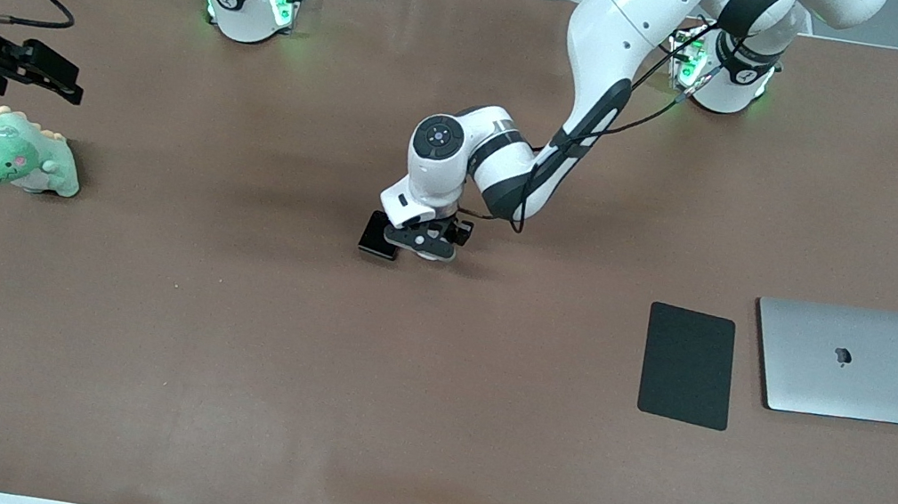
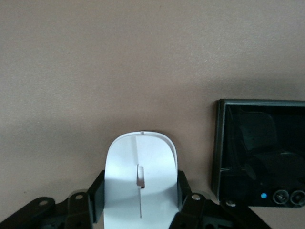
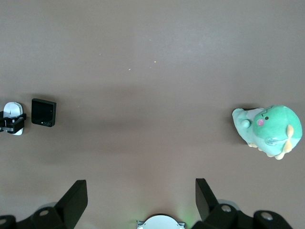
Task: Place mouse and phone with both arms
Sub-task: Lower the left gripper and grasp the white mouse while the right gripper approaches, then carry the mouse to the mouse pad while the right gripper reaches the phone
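The white mouse (image 2: 140, 181) sits between the fingers (image 2: 97, 195) of my left gripper (image 2: 141, 193), which is shut on its sides, low at the tabletop in the middle of the table. In the front view the left gripper (image 1: 424, 241) hides most of the mouse (image 1: 434, 255). The black glossy phone (image 1: 379, 236) lies flat right beside the mouse (image 3: 13, 118), toward the right arm's end. In the left wrist view the phone (image 2: 259, 152) is apart from the fingers. My right gripper (image 1: 49, 73) hangs open and empty over the table by the right arm's end, fingers (image 3: 71, 202) wide.
A green plush dinosaur (image 1: 19, 152) lies under and beside the right gripper, and shows in the right wrist view as the plush (image 3: 269, 131). A matte black pad (image 1: 688, 365) and a closed silver laptop (image 1: 846, 362) lie toward the left arm's end.
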